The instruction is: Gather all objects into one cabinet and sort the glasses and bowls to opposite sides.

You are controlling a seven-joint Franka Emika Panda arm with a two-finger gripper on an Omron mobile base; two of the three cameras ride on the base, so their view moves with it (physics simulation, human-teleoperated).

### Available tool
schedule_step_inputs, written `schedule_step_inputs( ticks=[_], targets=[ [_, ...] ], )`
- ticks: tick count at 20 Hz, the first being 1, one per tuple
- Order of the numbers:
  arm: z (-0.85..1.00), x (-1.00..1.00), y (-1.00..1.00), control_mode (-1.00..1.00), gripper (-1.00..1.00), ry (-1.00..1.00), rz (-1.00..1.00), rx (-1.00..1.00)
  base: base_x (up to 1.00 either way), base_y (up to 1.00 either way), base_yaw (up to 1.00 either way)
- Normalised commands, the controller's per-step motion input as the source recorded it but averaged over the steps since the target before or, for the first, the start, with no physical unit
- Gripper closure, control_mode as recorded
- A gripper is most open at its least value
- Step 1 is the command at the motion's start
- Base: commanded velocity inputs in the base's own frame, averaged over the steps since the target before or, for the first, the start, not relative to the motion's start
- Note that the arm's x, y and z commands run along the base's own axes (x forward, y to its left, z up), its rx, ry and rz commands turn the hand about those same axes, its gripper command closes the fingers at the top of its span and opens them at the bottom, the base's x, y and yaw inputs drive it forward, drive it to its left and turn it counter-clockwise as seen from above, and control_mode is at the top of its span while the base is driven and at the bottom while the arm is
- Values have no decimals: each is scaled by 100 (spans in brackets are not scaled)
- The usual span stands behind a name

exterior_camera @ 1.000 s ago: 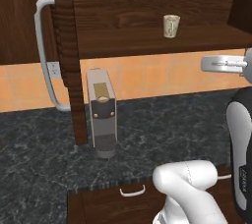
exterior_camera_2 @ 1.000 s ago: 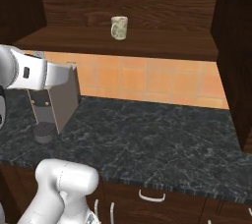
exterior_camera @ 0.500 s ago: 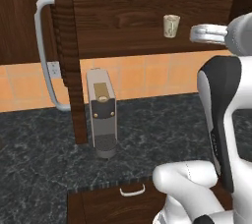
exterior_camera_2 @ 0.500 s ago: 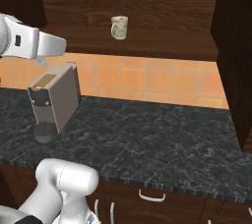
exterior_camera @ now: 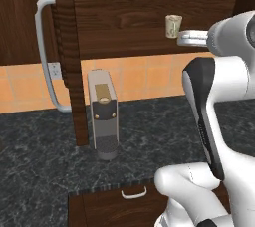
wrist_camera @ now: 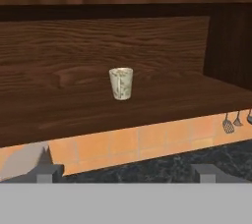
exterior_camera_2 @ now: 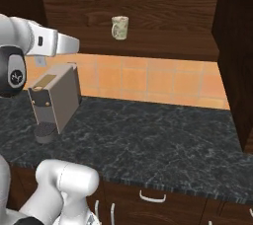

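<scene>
A pale, tapered cup [exterior_camera: 173,26] [exterior_camera_2: 119,27] [wrist_camera: 121,83] with a handle stands upright on a dark brown wooden shelf [wrist_camera: 162,100] above the orange tiled wall. My gripper [wrist_camera: 125,175] is level with the shelf and faces the cup from some way off. Its fingertips [wrist_camera: 45,173] stand wide apart, open, with nothing between them. In the left base view my hand [exterior_camera: 191,37] hangs just right of the cup. The bowls are out of view.
A grey box-shaped coffee machine [exterior_camera: 103,114] [exterior_camera_2: 54,98] stands on the dark speckled counter [exterior_camera_2: 148,145]. Left of it hangs an open brown cabinet door with a white handle [exterior_camera: 44,52]. Utensils [wrist_camera: 229,125] hang on the tiles at the right.
My arm has risen from counter height to shelf height, and the hand has swung in toward the cup. The cup and the coffee machine have stayed put.
</scene>
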Motion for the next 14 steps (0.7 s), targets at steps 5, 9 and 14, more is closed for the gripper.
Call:
schedule_step_inputs(
  ticks=[5,9,14],
  targets=[
    [-1,59,-22,-100,-100,-1,2,0,0,0,0],
    [-2,35,-18,-100,-100,-1,3,0,0,0,0],
    [-11,30,0,-100,-100,1,0,0,0,0,0]
  ],
)
